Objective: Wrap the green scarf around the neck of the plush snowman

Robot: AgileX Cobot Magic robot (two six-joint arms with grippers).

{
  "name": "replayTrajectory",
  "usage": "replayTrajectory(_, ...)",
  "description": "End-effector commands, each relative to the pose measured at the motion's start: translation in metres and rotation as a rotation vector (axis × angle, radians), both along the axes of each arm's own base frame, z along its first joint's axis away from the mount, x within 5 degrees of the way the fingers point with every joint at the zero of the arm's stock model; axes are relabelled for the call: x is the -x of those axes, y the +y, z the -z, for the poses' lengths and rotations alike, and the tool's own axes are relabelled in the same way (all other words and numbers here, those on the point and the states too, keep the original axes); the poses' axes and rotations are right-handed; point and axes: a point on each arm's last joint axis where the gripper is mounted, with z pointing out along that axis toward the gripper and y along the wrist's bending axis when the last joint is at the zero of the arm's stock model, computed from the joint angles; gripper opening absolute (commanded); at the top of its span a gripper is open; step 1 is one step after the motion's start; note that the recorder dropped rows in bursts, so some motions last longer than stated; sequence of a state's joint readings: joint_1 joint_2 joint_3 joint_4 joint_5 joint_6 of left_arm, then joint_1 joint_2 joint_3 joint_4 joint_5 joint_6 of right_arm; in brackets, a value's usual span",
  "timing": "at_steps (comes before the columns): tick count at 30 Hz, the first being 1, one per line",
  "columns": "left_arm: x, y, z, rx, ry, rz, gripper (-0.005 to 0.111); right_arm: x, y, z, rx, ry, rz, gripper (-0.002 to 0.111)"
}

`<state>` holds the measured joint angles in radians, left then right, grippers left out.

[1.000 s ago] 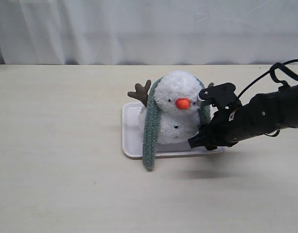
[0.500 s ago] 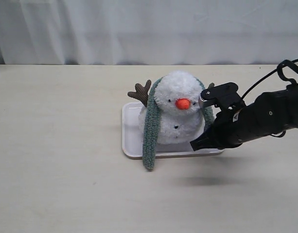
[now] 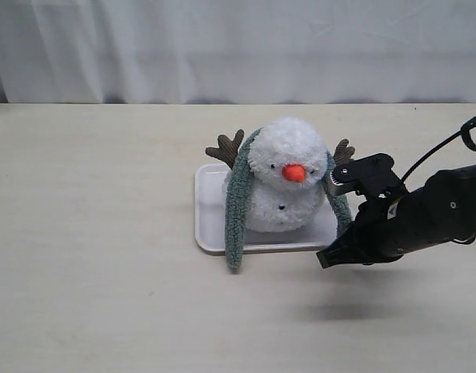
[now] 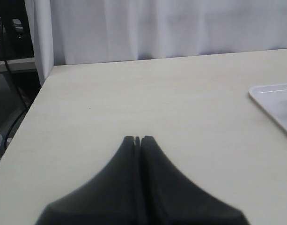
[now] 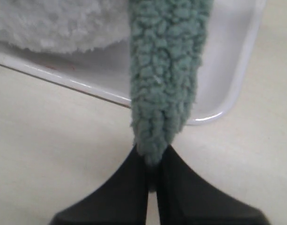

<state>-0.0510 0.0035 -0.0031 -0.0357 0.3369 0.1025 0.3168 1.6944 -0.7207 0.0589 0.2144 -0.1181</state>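
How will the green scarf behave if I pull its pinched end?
Probably floppy: the green scarf drapes limp over the plush snowman, hanging past the tray. Likely light and grippy: its fuzzy end bunches in the shut right gripper.

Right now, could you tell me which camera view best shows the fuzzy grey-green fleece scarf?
Exterior view: the scarf hangs down both sides of the white plush snowman. The right wrist view shows one end pinched by the right gripper; the left wrist view, none.
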Motion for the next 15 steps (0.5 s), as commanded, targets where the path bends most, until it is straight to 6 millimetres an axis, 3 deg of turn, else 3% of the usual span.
replayTrajectory(1, -0.0001, -0.0004, -0.0004, 0.002, -0.014, 0.007, 0.000, 0.0040, -0.0003, 0.0004, -0.020, 0.031, 0.032, 0.004)
replayTrajectory(15, -0.0001, -0.0004, -0.0004, 0.002, -0.014, 0.007, 0.000, 0.0060, -0.0002, 0.0011, -0.024, 0.061, 0.043, 0.004)
